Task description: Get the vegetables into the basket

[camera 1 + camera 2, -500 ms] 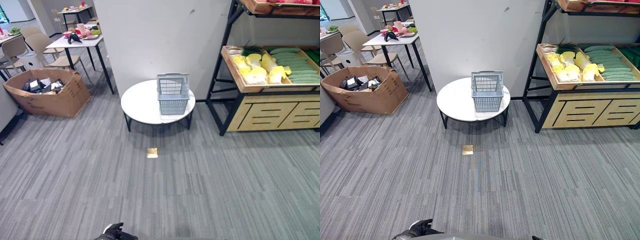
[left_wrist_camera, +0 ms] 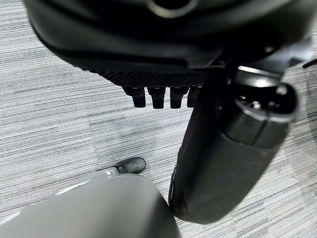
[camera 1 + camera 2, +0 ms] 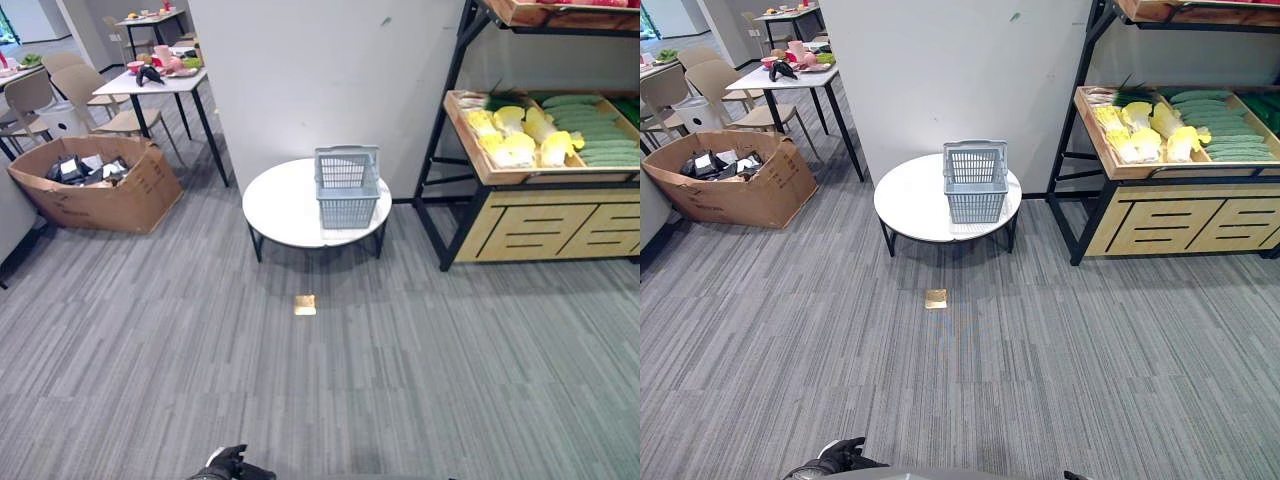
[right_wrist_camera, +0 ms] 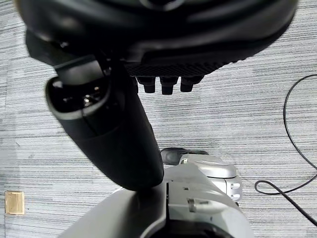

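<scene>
1. The left hand (image 2: 163,59) hangs low over grey carpet. In its wrist view the fingers (image 2: 154,96) show as short dark stubs below the palm, the thumb (image 2: 223,158) reaches out beside them, and nothing lies between. It holds nothing, and the fingers are spread fully open.
2. The right hand (image 4: 158,44) is much the same: finger stubs under the palm, the thumb (image 4: 114,139) angled away, only carpet beyond. It carries nothing, and its fingers are again spread fully open. Both seem parked at the robot's sides, probably because the goods are out of reach.
3. In the head views, the left hand shows as a dark shape at the bottom edge, left of centre.
4. A small brass floor plate (image 3: 304,305) sits mid-frame on the carpet.
5. Beyond it, at upper centre, the grey basket (image 3: 346,187) stands upright on the round white table (image 3: 280,205), handle folded back and its open mouth ready for loading.
6. At upper right, the vegetables (image 3: 515,137), pale yellow cabbages beside green cucumbers (image 3: 595,130), lie in a tilted wooden tray (image 3: 470,140) on the dark shelf rack (image 3: 440,150), well apart from the basket.
7. At upper left sit a cardboard box (image 3: 95,185), chairs and cluttered tables.
</scene>
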Controlling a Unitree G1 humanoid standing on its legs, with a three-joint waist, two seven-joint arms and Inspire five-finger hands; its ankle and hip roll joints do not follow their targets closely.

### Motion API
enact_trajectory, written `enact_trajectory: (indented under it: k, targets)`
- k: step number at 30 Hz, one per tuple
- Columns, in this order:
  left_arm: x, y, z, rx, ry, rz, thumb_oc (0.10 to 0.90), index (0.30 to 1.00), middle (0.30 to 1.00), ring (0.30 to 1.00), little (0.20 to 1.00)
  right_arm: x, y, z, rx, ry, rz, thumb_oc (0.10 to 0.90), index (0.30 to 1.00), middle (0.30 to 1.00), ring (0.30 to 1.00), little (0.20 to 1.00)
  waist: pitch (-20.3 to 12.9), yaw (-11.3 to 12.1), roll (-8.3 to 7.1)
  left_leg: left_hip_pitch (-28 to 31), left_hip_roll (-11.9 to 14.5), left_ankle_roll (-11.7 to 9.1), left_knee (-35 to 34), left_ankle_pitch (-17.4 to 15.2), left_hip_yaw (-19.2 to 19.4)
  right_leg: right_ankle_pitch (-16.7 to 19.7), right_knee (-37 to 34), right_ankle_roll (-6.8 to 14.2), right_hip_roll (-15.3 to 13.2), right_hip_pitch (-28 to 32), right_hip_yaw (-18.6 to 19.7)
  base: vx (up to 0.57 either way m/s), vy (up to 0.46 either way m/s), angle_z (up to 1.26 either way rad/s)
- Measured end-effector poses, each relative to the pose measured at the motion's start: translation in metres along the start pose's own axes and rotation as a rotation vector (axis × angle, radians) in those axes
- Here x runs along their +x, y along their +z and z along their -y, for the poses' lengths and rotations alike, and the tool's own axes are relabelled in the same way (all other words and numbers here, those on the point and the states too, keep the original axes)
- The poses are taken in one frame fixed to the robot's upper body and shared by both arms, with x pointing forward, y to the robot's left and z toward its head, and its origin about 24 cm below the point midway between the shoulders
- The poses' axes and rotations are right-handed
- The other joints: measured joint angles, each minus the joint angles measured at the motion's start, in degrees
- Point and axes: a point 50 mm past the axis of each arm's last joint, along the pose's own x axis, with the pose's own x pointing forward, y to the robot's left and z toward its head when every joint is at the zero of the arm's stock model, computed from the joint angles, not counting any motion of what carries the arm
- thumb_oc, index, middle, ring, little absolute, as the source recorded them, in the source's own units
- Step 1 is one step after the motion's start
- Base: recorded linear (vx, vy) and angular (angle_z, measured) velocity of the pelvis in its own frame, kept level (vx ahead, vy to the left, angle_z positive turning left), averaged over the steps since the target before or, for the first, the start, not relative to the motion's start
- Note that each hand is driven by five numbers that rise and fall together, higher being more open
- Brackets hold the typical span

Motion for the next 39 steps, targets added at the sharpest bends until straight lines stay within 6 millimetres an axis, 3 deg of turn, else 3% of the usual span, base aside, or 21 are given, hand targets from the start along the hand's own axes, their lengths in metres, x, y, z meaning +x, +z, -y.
enact_trajectory:
  k: [39]
  targets:
    - [0.0000,-0.0011,0.0001,0.002,-0.003,-0.006,0.900,1.000,1.000,1.000,1.000,0.0000,-0.0010,-0.0008,-0.008,0.002,-0.004,0.900,1.000,1.000,1.000,1.000,-0.1,0.0,-0.03,0.1,0.0,0.0,0.0,0.0,0.0,0.0,0.0,0.0,0.0,0.1,0.0,0.00,0.000,0.00]
